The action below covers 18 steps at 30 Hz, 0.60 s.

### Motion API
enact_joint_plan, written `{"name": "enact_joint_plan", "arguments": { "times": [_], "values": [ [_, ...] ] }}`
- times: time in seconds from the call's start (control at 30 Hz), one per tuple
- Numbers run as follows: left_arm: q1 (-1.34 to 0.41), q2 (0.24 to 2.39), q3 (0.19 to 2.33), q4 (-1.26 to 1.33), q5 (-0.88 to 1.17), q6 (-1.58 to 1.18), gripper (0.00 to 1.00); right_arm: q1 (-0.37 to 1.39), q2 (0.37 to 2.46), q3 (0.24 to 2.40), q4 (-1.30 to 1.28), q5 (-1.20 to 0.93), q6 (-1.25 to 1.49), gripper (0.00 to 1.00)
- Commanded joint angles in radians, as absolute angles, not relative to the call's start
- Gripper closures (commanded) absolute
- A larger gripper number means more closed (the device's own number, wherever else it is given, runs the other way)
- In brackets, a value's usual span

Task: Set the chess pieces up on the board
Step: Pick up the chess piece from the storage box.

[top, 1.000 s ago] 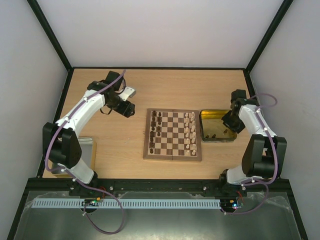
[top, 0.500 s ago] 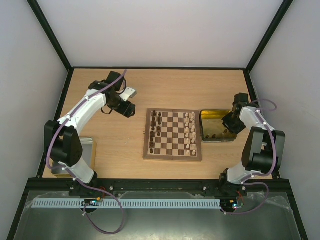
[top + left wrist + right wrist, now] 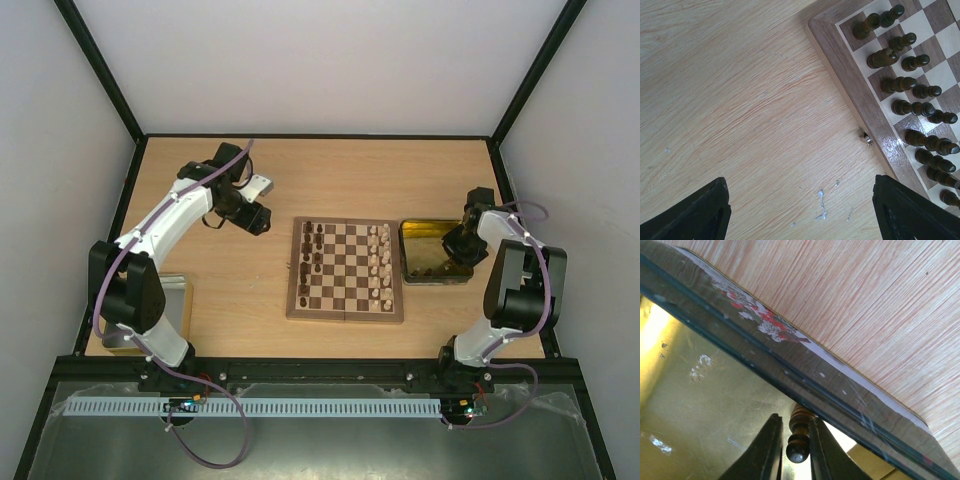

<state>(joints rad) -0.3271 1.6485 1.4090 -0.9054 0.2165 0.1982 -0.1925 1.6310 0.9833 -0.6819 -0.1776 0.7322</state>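
The board (image 3: 345, 314) lies mid-table, dark pieces (image 3: 312, 262) in its two left columns and cream pieces (image 3: 380, 262) in its two right columns. My left gripper (image 3: 262, 222) hangs open and empty over bare table left of the board. In the left wrist view it (image 3: 800, 210) has the board's border (image 3: 850, 90) and the dark pieces (image 3: 905, 82) at upper right. My right gripper (image 3: 455, 252) is down inside the yellow tray (image 3: 435, 232). In the right wrist view its fingers (image 3: 769, 450) are closed on a dark pawn (image 3: 799, 437) by the tray's wall (image 3: 790, 360).
A couple of small dark pieces (image 3: 425, 270) lie in the tray's near part. A grey metal box (image 3: 180, 300) sits at the near left by the left arm's base. A brass clasp (image 3: 866, 138) juts from the board's left edge. Black frame posts and white walls enclose the table.
The right arm has folded in and lowered its gripper a little within the tray. The left arm has barely moved.
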Motion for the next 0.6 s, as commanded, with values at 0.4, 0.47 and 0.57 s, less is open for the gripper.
{"name": "enact_joint_plan", "arguments": {
  "times": [0.4, 0.47, 0.57],
  "values": [
    [-0.331, 1.648, 1.427, -0.924, 0.217, 0.202, 0.22, -0.196, 1.657, 0.941, -0.643, -0.219, 0.686, 0.88],
    [-0.33, 1.646, 1.426, -0.924, 0.218, 0.201, 0.22, -0.196, 1.66, 0.94, -0.643, -0.223, 0.683, 0.87],
    [-0.33, 1.642, 1.422, -0.922, 0.218, 0.201, 0.22, -0.196, 1.663, 0.943, -0.644, -0.224, 0.68, 0.87]
  ]
}}
